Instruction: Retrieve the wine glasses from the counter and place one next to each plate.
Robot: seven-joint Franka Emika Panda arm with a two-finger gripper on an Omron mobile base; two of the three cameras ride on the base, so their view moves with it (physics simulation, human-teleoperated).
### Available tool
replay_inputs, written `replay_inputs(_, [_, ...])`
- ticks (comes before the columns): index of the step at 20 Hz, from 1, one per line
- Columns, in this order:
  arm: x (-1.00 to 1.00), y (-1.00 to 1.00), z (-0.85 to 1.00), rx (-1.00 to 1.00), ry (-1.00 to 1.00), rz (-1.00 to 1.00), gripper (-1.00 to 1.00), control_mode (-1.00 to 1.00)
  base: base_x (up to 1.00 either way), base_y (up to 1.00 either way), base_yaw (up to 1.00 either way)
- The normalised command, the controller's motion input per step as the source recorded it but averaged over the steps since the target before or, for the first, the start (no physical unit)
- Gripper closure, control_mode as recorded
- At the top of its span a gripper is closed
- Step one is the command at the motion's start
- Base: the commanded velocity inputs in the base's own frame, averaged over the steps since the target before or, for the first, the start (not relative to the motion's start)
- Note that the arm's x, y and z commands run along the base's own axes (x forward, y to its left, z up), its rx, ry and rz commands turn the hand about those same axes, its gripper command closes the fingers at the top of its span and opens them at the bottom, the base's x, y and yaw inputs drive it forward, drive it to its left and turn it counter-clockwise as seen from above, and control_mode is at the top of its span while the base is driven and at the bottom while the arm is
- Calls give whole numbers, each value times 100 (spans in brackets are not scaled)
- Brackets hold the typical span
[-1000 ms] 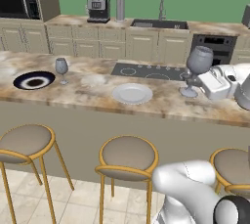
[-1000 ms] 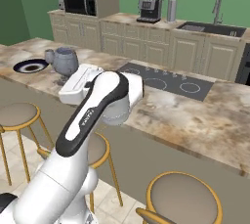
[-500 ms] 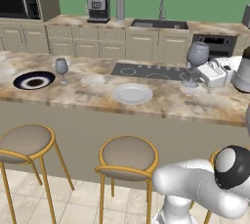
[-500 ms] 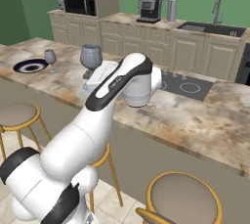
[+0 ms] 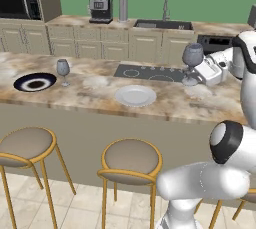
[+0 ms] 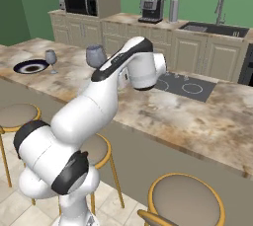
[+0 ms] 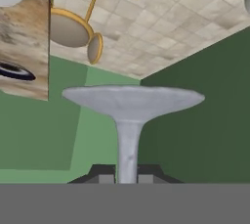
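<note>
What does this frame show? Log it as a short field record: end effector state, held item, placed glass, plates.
end effector: shut on the stem of a wine glass
held wine glass: carried upright at the island's near edge, on the stool side
other wine glass: standing beside the black plate
white plate: no glass next to it yet
step left: set the held glass by the white plate
</note>
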Motion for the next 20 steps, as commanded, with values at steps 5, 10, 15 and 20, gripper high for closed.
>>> replay_inputs(5, [26, 0, -17, 0, -2, 0, 100, -100, 0, 0, 0])
replay_inputs(10, [28, 0, -23, 0, 0, 0, 100, -100, 0, 0, 0])
replay_inputs(15, [44, 0, -29, -4, 0, -1, 100, -100, 0, 0, 0])
replay_inputs(20, [33, 0, -41, -3, 0, -1, 100, -100, 0, 0, 0])
